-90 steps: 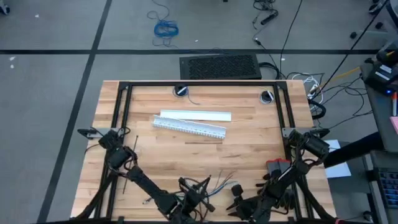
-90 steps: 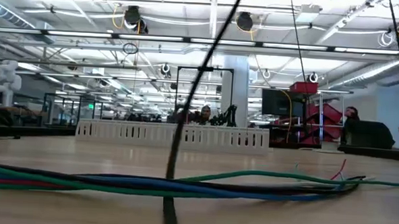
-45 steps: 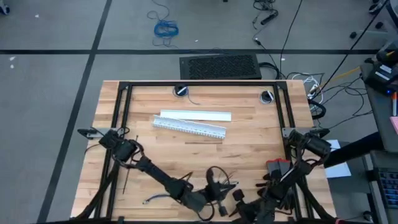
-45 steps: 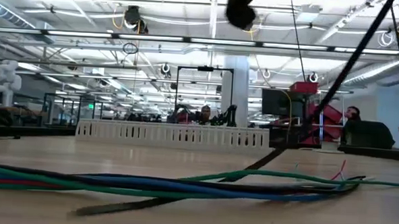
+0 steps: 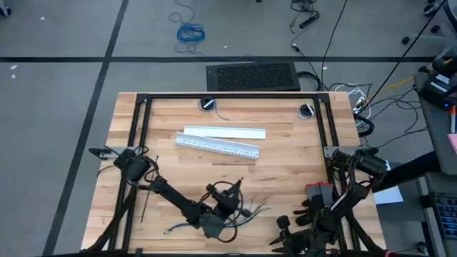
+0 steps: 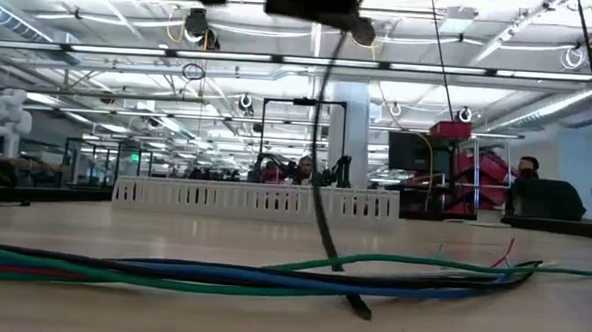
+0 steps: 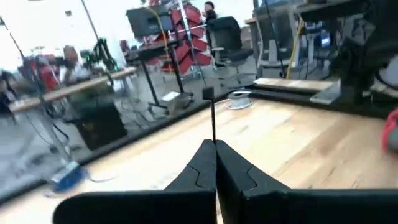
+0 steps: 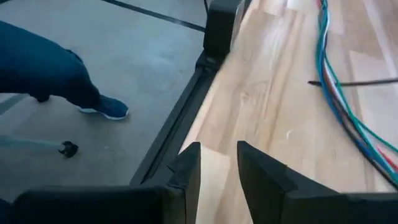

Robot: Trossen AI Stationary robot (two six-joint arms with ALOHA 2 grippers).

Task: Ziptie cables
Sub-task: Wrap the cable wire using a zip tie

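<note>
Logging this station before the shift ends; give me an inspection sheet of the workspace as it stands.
Surface: light wooden table inside a black metal frame.
Job's things: loose bundle of thin blue, green and reddish cables lying flat near the front edge; thin black plastic ziptie hanging down to them.
Clutter: white slotted duct and a white cover strip mid-table.
Grippers: left gripper shut on the ziptie above the cables; right gripper open at the front right edge.
Cables: floor leads beyond the table.
Surroundings: a person's leg and shoe by the table.
</note>
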